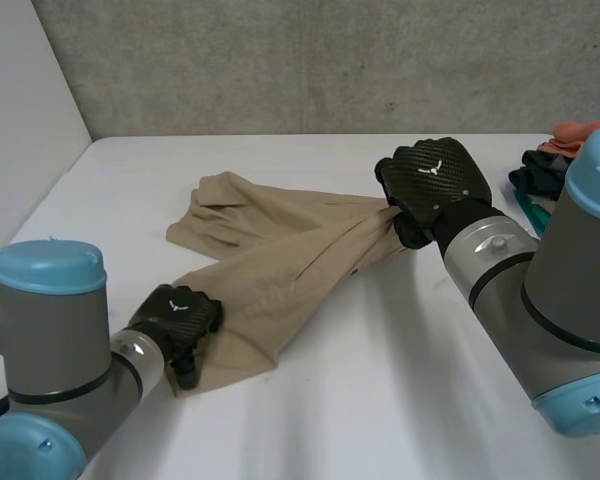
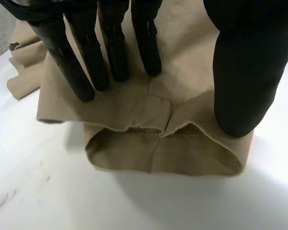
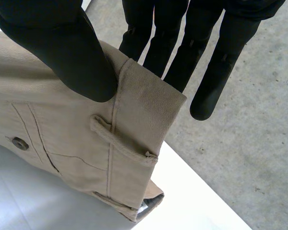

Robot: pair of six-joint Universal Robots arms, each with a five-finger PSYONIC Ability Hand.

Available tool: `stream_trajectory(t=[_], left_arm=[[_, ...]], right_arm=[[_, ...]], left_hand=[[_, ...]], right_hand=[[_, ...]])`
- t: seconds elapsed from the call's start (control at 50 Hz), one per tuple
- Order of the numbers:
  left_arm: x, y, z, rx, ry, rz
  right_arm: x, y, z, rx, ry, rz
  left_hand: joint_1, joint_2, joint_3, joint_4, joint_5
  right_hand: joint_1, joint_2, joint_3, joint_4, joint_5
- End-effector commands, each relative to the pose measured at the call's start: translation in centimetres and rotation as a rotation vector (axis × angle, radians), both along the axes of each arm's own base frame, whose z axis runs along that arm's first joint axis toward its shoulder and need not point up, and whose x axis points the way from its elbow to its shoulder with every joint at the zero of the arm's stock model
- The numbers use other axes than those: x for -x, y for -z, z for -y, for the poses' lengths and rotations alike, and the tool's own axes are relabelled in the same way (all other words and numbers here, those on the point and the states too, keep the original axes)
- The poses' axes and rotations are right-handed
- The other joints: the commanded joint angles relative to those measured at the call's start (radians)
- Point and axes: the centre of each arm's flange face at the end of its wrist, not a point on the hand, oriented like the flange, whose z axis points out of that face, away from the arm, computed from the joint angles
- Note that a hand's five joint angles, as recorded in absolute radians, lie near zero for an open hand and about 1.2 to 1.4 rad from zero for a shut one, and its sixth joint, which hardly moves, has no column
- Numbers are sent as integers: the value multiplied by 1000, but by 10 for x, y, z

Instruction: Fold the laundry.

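Observation:
Tan trousers (image 1: 280, 250) lie spread across the white table (image 1: 400, 400), with one end lifted toward the right. My right hand (image 1: 435, 180) is shut on their waistband (image 3: 139, 110), thumb (image 3: 72, 52) on the outer face and fingers behind it, beside a belt loop (image 3: 120, 143). My left hand (image 1: 178, 318) rests on the near leg end at the front left. Its straight fingers (image 2: 86, 62) and thumb (image 2: 240, 86) press down on top of the cloth just behind the open hem (image 2: 173, 153), without curling round it.
A heap of dark and orange clothes (image 1: 555, 160) lies at the table's far right, behind my right arm. A concrete wall runs along the back edge and a grey wall along the left side.

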Motion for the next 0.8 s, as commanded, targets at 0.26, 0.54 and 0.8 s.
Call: stream_trajectory(t=[0.26, 0.54, 0.8], left_arm=[[5, 2, 18, 152, 28, 77], [-13, -35, 17, 162, -47, 5], [-15, -31, 4, -12, -19, -110]], right_arm=[[11, 0, -6, -21, -18, -70], [14, -60, -37, 65, -84, 70], [3, -52, -42, 6, -100, 97]], left_hand=[[590, 608, 607, 606, 607], [-168, -151, -151, -152, -151], [-286, -268, -268, -269, -268]], right_hand=[[292, 220, 217, 203, 220], [292, 220, 217, 203, 220], [292, 220, 217, 203, 220]])
